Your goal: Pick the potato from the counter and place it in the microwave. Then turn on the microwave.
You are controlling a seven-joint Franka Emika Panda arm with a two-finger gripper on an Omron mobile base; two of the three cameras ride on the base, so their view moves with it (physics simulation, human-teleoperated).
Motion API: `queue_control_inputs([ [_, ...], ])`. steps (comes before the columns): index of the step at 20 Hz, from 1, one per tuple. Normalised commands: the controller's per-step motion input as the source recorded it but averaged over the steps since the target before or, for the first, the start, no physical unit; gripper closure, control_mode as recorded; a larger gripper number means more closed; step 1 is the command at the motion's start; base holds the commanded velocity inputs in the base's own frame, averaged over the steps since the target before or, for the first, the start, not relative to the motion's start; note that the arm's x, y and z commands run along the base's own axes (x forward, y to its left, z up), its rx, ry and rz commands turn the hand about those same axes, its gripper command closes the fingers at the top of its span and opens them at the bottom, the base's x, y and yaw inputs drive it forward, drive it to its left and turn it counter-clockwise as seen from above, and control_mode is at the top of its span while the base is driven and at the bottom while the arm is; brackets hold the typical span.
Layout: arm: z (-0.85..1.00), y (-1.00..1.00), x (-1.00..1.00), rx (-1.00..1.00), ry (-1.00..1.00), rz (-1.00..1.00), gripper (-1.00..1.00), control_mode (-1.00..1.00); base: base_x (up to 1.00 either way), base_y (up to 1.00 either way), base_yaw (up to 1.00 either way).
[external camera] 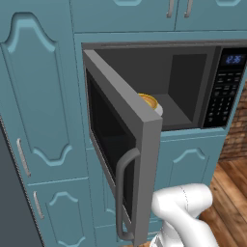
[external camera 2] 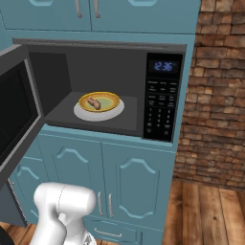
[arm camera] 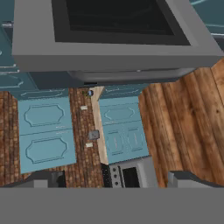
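The microwave is built into blue cabinets, and its door swings wide open to the left. Inside, a white plate carries a yellow bowl. The potato, a small brown lump, lies in that bowl. In the left base view only the bowl's rim peeks past the door edge. In the hand view my gripper is open with nothing between its fingers. It looks at the inner face and free edge of the grey door and its curved handle.
Blue cabinet doors sit below the microwave, with a tall blue panel to its left. A brick wall and wooden floor lie to the right. A stove shows far below in the hand view.
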Motion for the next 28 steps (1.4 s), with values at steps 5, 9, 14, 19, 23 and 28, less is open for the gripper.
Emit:
queue_control_inputs([
  [5,0.00,0.29,-0.12,0.16,-0.02,0.00,-1.00,-1.00,0.00,0.00,0.00],
  [9,0.00,0.28,-0.13,0.13,-0.09,-0.01,-1.00,-1.00,0.00,0.00,0.00],
  [14,-0.11,0.28,0.01,0.04,-0.08,-0.12,-1.00,-1.00,0.00,0.00,0.00],
  [19,-0.14,0.30,0.14,0.00,-0.02,-0.20,-1.00,-1.00,0.00,0.00,0.00],
  [23,-0.17,0.33,0.11,0.01,-0.01,-0.19,-1.00,-1.00,0.00,0.00,0.00],
  [28,-0.18,0.34,0.09,0.03,-0.02,-0.15,-1.00,-1.00,0.00,0.00,0.00],
])
